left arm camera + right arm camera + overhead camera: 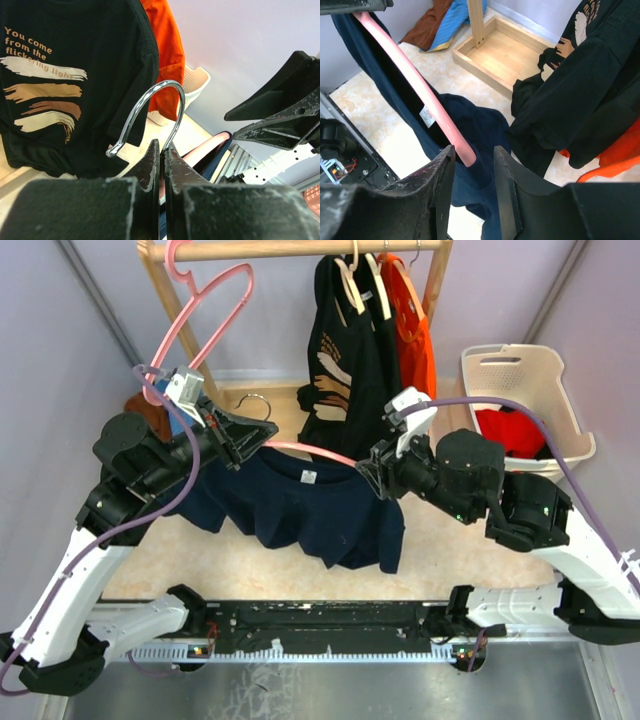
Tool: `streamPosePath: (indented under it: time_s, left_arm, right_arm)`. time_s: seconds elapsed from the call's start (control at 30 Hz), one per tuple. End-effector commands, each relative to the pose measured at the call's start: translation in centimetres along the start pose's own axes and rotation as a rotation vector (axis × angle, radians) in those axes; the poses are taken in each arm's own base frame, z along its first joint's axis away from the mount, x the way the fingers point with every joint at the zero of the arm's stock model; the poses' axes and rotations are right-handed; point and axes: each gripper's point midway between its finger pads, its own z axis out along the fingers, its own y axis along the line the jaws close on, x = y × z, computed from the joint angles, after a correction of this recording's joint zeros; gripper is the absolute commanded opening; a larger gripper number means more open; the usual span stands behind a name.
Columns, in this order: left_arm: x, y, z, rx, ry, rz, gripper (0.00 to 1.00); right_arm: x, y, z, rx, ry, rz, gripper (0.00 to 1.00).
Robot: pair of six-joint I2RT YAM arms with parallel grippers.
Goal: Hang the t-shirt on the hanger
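Note:
The navy t-shirt (pixel 300 502) hangs in the air from the pink hanger (pixel 310 452), whose arm runs through its neck. The white label (pixel 426 116) shows beside the arm. My left gripper (pixel 235 447) is shut on the hanger at the base of its silver hook (pixel 150 107), seen in the left wrist view (pixel 163 145). My right gripper (pixel 368 472) is open at the arm's far end. In the right wrist view (pixel 472 150) the pink arm tip (pixel 462 150) and navy cloth (pixel 480 125) lie between its jaws, the arm close to the left finger.
A wooden rack behind holds an all-pink hanger (pixel 215 310), a black printed shirt (pixel 345 370) and an orange shirt (pixel 415 325). Its wooden base (pixel 505 55) is on the floor. A white basket (pixel 525 390) with red cloth stands right. Brown and blue cloth (pixel 155 415) lies left.

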Motion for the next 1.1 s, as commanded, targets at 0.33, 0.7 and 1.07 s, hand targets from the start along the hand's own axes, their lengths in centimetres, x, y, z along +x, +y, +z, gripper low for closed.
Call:
streamPosePath:
  time_s: [0.33,0.7,1.07]
  left_arm:
    - [-2.2,-1.9,-0.8,0.063,-0.072,0.026,0.0]
    - [-2.3,-1.9,-0.9,0.064,-0.074,0.027,0.0]
    - [-2.4,-2.0,-0.9,0.065,-0.076,0.028,0.0]
  right_arm:
    - [-0.1,-0.4,-1.5,0.002,-0.019,0.076,0.32]
    - [1.1,-0.3,-1.3,0.005,0.017,0.072,0.22]
    - [0.9,0.0,-0.8,-0.006,0.013,0.06,0.01]
